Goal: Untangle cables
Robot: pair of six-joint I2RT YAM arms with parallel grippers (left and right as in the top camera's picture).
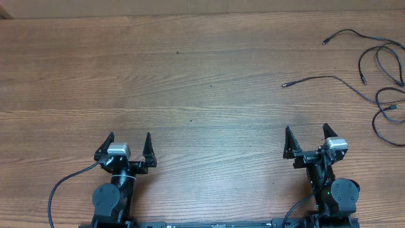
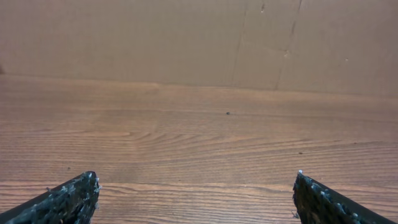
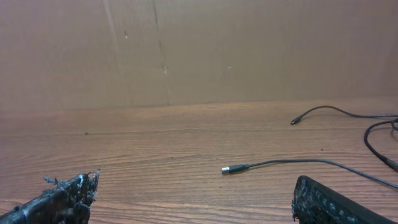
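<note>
The cables (image 1: 380, 69) are thin black cords lying looped over one another at the table's far right, running off the right edge. One plug tip (image 1: 285, 84) points left toward the table's middle, another (image 1: 325, 42) lies farther back. The right wrist view shows the nearer plug (image 3: 233, 168) ahead of the fingers and the farther one (image 3: 294, 122) behind it. My right gripper (image 1: 306, 134) stands open near the front edge, short of the cables, nothing between its fingers. My left gripper (image 1: 130, 140) is open at the front left, far from them, with only bare wood (image 2: 199, 155) ahead.
A brown cardboard wall (image 3: 199, 50) stands along the table's back edge (image 1: 202, 14). A thicker black wire (image 1: 63, 187) trails from the camera on the left gripper at the front left.
</note>
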